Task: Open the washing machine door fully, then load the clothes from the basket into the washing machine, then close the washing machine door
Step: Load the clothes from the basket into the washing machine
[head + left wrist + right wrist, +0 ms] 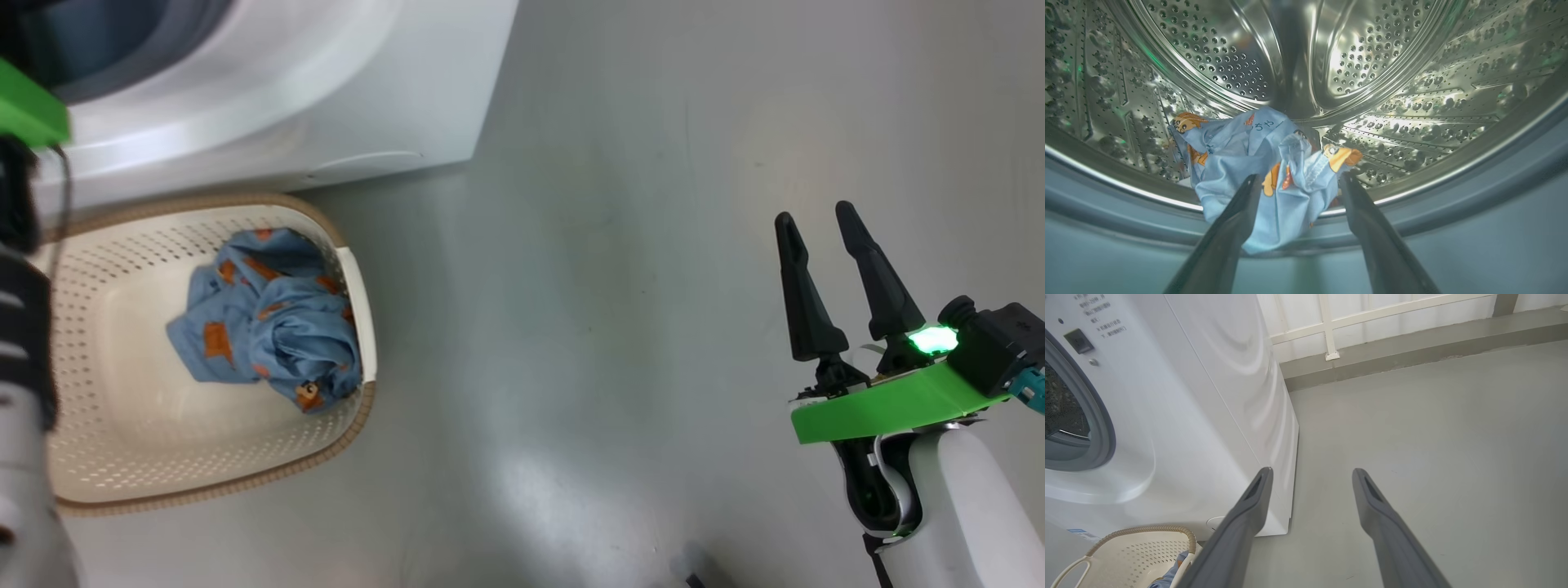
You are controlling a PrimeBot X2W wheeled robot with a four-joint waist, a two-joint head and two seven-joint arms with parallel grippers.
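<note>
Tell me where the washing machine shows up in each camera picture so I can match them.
Head view: washing machine top left, behind the basket.
Left wrist view: its steel drum, upper part, seen from the opening.
Right wrist view: its white front, left side.
Shared landmark: the grey door seal around the opening.

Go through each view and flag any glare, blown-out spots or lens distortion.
Head view: a pale glare patch on the floor, and the green lamp by the right gripper is blown out. Left wrist view: hard highlights on the steel drum, its rim bowed by the wide lens; the garment is legible. Right wrist view: wavy reflections on the washing machine side.
</note>
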